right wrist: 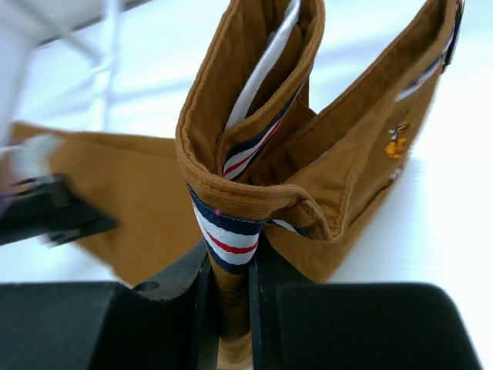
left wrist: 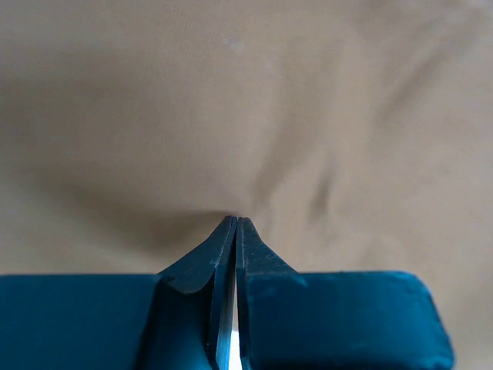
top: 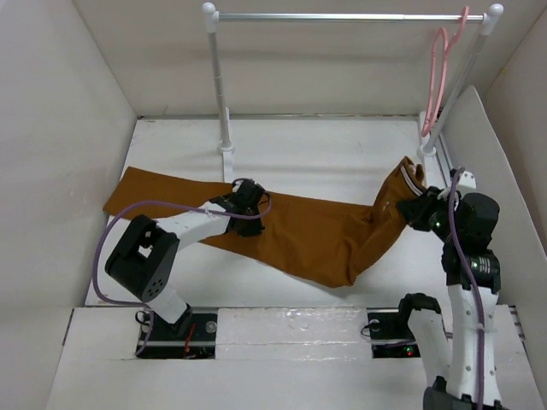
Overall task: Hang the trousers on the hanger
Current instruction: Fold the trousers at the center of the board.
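The right gripper [right wrist: 229, 266] is clamped on the striped waistband [right wrist: 223, 231], holding that end of the trousers [top: 299, 226] raised nearest the hanger [top: 438, 73] on the rail [top: 342, 16]; the left gripper [left wrist: 235, 225], closed, seemingly pinches a leg to keep the cloth stretched out.

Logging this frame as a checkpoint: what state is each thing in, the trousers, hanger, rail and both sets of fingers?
Trousers: legs spread flat on the table, waistband end lifted at the right.
Rail: upright on its white posts.
Hanger: hooked on the rail's right end, bare.
Left fingers: shut, pinching a trouser leg.
Right fingers: shut on the striped waistband.
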Motion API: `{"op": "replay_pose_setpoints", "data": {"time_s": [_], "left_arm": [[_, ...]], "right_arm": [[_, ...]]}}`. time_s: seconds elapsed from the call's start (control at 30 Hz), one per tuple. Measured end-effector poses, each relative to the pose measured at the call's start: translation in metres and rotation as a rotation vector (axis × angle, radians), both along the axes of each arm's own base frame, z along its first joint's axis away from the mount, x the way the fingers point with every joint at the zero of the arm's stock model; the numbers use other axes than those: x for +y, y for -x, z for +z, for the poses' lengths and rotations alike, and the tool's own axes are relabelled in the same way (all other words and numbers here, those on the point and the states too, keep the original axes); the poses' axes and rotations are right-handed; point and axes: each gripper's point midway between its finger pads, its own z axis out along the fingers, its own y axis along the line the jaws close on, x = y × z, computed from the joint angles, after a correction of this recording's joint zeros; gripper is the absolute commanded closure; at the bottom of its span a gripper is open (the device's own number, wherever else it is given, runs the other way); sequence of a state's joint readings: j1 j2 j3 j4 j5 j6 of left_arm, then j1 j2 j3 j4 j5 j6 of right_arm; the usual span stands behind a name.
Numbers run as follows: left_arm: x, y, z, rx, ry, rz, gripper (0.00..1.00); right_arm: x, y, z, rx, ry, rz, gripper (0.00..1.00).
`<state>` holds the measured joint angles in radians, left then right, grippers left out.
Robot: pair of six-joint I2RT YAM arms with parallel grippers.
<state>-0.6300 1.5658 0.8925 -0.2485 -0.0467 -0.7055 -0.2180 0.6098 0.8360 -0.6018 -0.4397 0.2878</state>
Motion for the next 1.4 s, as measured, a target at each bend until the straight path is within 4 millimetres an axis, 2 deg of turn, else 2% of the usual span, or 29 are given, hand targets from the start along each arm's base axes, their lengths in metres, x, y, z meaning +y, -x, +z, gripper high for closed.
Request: {"op": "replay_pose_setpoints", "data": {"time_s": [0.07, 0.13, 0.2, 0.4, 0.5, 0.67, 0.77, 0.9, 0.97, 1.03, 1.07, 1.13, 1.2, 1.23, 1.3, 1.33, 1.4], "left_arm": [[0.0, 0.01, -0.018, 0.033, -0.022, -0.002, 1.0], [-0.004, 0.01, -0.016, 0.025, -0.016, -0.008, 1.0], [-0.012, 0.012, -0.017, 0.011, -0.016, -0.023, 1.0], [-0.04, 0.032, -0.016, -0.004, -0.006, -0.091, 1.0], [-0.056, 0.044, -0.016, -0.007, 0.007, -0.128, 1.0], [-0.098, 0.061, -0.016, -0.001, 0.032, -0.196, 1.0], [-0.14, 0.07, -0.015, 0.004, 0.064, -0.25, 1.0], [-0.203, 0.083, -0.012, 0.006, 0.106, -0.325, 1.0], [-0.217, 0.087, -0.01, -0.002, 0.112, -0.334, 1.0], [-0.207, 0.09, -0.009, -0.007, 0.094, -0.319, 1.0], [-0.194, 0.088, -0.006, -0.015, 0.085, -0.294, 1.0], [-0.154, 0.083, 0.004, -0.031, 0.056, -0.219, 1.0], [-0.101, 0.07, 0.029, -0.084, 0.047, -0.09, 1.0], [-0.079, 0.063, 0.045, -0.122, 0.055, -0.027, 1.0], [-0.034, 0.045, 0.094, -0.241, 0.12, 0.122, 1.0], [-0.013, 0.037, 0.124, -0.311, 0.17, 0.19, 0.94], [0.03, 0.026, 0.187, -0.469, 0.291, 0.322, 0.92]], "right_arm": [[0.021, 0.011, 0.007, -0.004, -0.039, 0.053, 1.0], [0.036, 0.019, 0.02, -0.009, -0.066, 0.094, 1.0], [0.049, 0.019, 0.042, -0.021, -0.079, 0.133, 1.0], [0.068, -0.009, 0.154, -0.178, -0.076, 0.182, 1.0], [0.072, -0.021, 0.189, -0.24, -0.069, 0.181, 1.0], [0.074, -0.035, 0.212, -0.261, -0.046, 0.181, 1.0], [0.076, -0.042, 0.223, -0.276, -0.025, 0.192, 1.0], [0.091, -0.047, 0.23, -0.291, -0.002, 0.246, 1.0], [0.103, -0.048, 0.227, -0.286, 0.011, 0.288, 1.0], [0.117, -0.051, 0.223, -0.277, 0.019, 0.331, 1.0], [0.124, -0.053, 0.22, -0.271, 0.023, 0.351, 1.0], [0.138, -0.059, 0.214, -0.257, 0.034, 0.39, 1.0], [0.152, -0.067, 0.208, -0.241, 0.044, 0.423, 1.0], [0.159, -0.071, 0.205, -0.234, 0.052, 0.44, 1.0], [0.174, -0.076, 0.2, -0.222, 0.061, 0.475, 1.0], [0.183, -0.078, 0.198, -0.219, 0.065, 0.496, 1.0], [0.201, -0.079, 0.194, -0.214, 0.074, 0.539, 1.0]]}}
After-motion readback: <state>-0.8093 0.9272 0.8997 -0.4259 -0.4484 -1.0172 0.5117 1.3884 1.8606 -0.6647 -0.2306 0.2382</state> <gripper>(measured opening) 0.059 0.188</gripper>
